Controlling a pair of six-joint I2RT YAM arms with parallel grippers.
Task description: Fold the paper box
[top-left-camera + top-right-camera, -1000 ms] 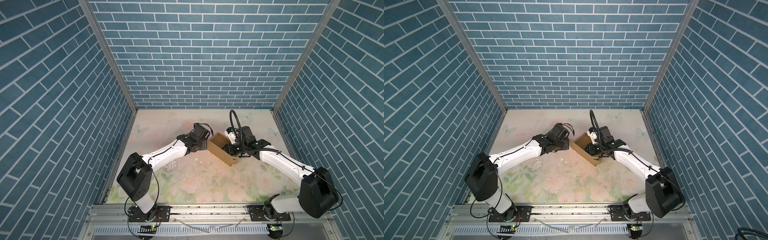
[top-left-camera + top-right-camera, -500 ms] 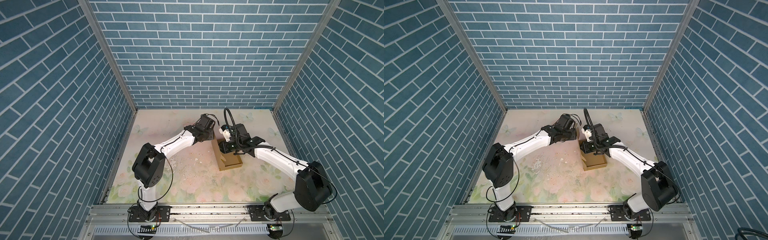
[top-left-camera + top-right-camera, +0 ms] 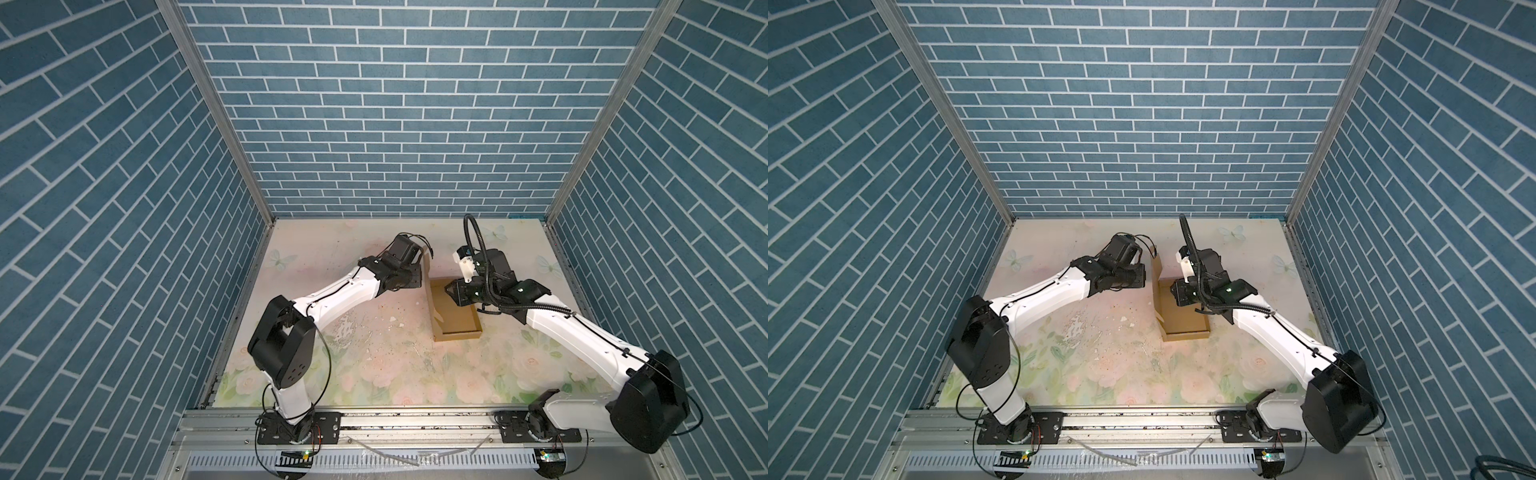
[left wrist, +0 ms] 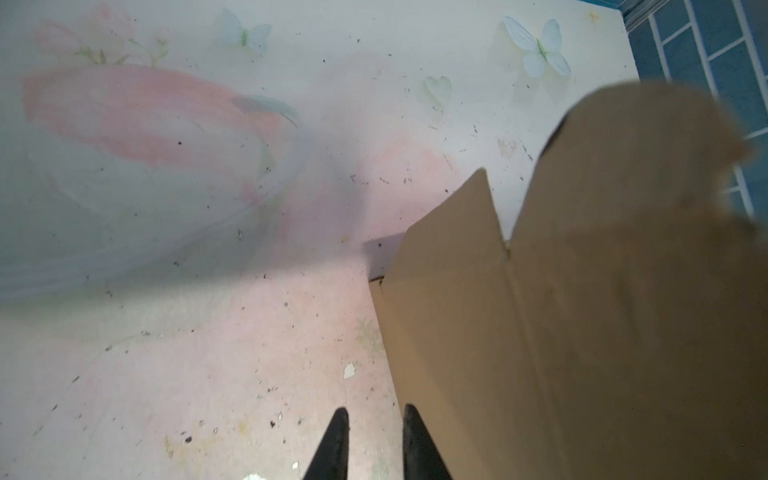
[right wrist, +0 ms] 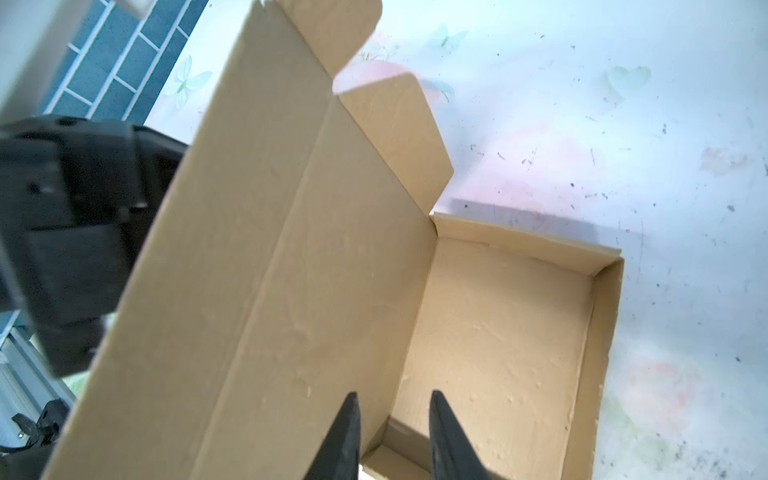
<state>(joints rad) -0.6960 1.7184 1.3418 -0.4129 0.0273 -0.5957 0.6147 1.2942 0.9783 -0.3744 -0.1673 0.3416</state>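
Observation:
The paper box point(image 3: 454, 318) point(image 3: 1183, 322) is a brown cardboard tray lying mid-table, its long lid panel point(image 5: 270, 249) standing upright along the left side with end tabs sticking up. My left gripper point(image 3: 417, 277) point(image 3: 1140, 276) is outside that lid; in the left wrist view its fingers point(image 4: 375, 409) are slightly apart with only floor between them, one fingertip point(image 4: 411, 419) right beside the cardboard's outer face point(image 4: 582, 332). My right gripper point(image 3: 451, 291) point(image 3: 1173, 293) is above the tray, near the lid's inner face; its fingers point(image 5: 393, 395) are narrowly open, holding nothing.
The floral table mat point(image 3: 374, 365) carries small white scraps and dark specks point(image 3: 392, 319) left of the box. Blue brick walls close in the back and sides. A metal rail point(image 3: 415, 415) with both arm bases runs along the front.
The box has swung from lying diagonally to lying front-to-back. Both arms followed it, the left reaching farther back beside the lid. The jaw gaps look unchanged.

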